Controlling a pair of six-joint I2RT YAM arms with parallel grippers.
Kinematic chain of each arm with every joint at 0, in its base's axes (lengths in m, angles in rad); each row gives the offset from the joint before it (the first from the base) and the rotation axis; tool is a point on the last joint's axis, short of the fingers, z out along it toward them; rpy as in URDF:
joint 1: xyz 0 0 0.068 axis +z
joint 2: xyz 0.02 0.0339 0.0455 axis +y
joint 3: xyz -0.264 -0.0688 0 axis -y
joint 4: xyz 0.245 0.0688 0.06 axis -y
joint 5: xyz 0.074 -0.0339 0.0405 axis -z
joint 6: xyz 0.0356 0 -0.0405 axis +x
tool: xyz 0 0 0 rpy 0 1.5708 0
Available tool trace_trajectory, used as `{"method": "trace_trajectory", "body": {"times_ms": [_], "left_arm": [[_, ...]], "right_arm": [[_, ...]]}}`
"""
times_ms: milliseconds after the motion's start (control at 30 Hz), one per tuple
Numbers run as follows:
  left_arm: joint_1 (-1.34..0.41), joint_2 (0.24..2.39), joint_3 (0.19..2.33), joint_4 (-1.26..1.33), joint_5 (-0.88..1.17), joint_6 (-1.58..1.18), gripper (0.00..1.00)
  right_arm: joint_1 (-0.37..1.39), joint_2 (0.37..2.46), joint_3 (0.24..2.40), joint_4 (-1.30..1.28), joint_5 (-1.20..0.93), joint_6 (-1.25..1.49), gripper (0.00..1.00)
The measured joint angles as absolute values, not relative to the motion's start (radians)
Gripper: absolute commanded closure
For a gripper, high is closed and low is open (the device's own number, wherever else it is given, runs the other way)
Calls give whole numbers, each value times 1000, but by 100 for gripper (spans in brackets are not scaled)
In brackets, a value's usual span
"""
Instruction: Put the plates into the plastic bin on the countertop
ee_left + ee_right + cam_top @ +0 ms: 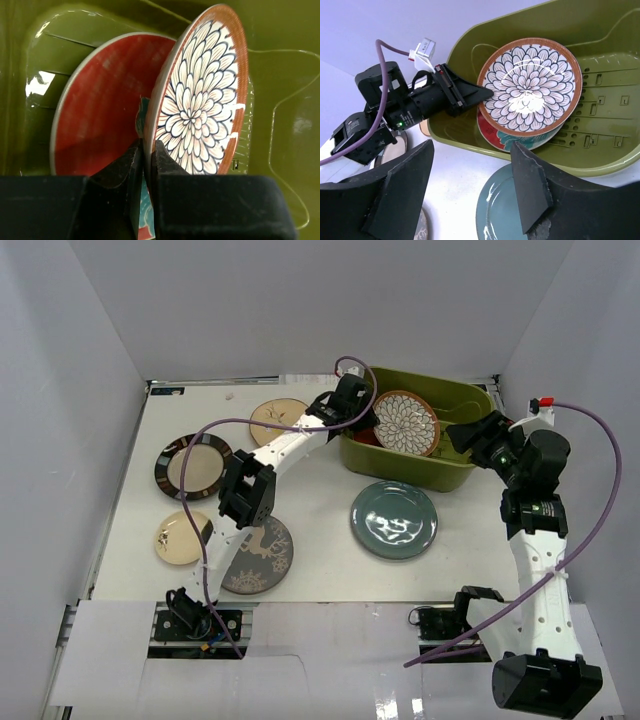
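Note:
My left gripper (145, 150) is shut on the lower rim of the brown-rimmed white lattice plate (200, 100), holding it tilted on edge inside the olive plastic bin (280, 75). It leans over the red plate with the teal flower (100, 110), which lies in the bin. From above, the lattice plate (406, 423) is in the bin's left half, with the left gripper (358, 408) at its left rim. My right gripper (470, 190) is open and empty, hovering by the bin's near right side (462, 436) above the teal-grey plate (500, 215), which lies on the countertop (320, 490).
Several plates lie on the white table: teal-grey (394, 519), tan floral (278, 421), black-rimmed beige (192, 466), small cream (182, 537), and grey with deer (258, 555), partly under the left arm. The bin's slotted right half (600, 100) is bare. Grey walls enclose the table.

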State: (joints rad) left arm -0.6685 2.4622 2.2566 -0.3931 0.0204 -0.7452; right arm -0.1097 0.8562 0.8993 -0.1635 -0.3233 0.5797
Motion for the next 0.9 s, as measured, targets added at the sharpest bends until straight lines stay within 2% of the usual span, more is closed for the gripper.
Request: {"method": "trace_trajectory", "body": {"times_ms": [67,100,167,200,233,433,533,733,900], "left_arm": [[-673,2463,2257,-388,6,-745,88],[-673,2463,2256,-386,0,-746,77],[-674,2464,2256,-386,-7,-745,63],[-674,2464,2252,-376,-8,-751,54],[-674,2464,2248,-361,-8,-756,39],[-689,2458,2212,-257,18,-759,10],[-698,2455,2197,-247,37,-765,2],[-695,2422,2171,-255,89,-759,2],[-689,2295,2163,-249,126,-709,2]], "right_arm": [[-110,846,899,-168,-325,576,28],[-110,844,899,-173,-325,574,27],[-110,840,899,-186,-325,572,25],[-110,839,900,-189,-326,572,22],[-110,839,902,-198,-326,570,21],[-110,825,931,-258,-326,546,15],[-110,806,941,-281,-344,542,11],[-110,772,946,-334,-368,520,2],[-110,738,945,-378,-370,504,2]]}}
